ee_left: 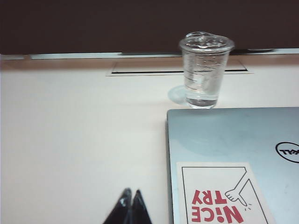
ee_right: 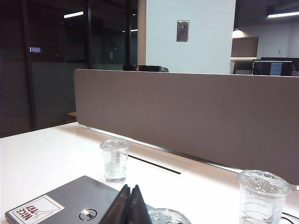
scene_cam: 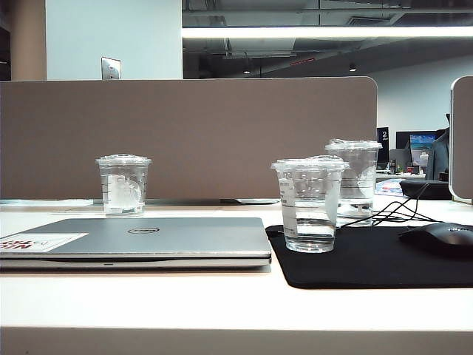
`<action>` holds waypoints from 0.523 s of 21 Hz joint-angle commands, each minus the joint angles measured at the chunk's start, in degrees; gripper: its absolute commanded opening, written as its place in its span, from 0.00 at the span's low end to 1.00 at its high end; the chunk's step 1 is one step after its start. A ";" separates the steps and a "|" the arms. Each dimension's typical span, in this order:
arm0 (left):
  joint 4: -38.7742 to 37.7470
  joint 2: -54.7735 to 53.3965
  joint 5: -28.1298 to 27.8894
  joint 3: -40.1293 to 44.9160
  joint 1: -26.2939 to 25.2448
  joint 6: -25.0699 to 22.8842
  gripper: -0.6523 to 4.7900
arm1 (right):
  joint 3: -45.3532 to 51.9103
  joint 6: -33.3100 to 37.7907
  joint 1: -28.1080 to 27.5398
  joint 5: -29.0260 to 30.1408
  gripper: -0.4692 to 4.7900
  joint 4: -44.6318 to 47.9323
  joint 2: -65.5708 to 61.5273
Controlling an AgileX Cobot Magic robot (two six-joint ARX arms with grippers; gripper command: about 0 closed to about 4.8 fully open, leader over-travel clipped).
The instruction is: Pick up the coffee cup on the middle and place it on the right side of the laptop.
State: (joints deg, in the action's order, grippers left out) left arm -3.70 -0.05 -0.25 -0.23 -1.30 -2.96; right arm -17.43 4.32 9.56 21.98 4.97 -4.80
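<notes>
The coffee cup, clear with a crinkled flat lid, stands upright on a black mat just right of the closed silver laptop. Neither gripper shows in the exterior view. My right gripper is shut and empty, hovering above the laptop, with the coffee cup's lid close beside its tips. My left gripper is shut and empty over bare table, beside the laptop's sticker corner.
A clear cup with a round white logo stands behind the laptop, and a taller clear cup behind the mat. A black mouse and cables lie at the right. A brown partition closes the back.
</notes>
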 commanded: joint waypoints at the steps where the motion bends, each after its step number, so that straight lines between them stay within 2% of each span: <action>1: 1.38 0.00 -0.92 -0.17 0.22 -0.02 0.11 | -0.26 0.17 0.07 0.00 0.08 0.72 0.09; 11: 3.56 0.00 -0.98 -0.17 0.17 0.00 0.11 | -0.26 0.17 0.07 0.00 0.08 0.72 0.09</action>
State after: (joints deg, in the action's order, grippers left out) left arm -1.04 -0.08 -1.08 -0.23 -1.15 -2.96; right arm -17.43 4.32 9.56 21.98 4.95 -4.73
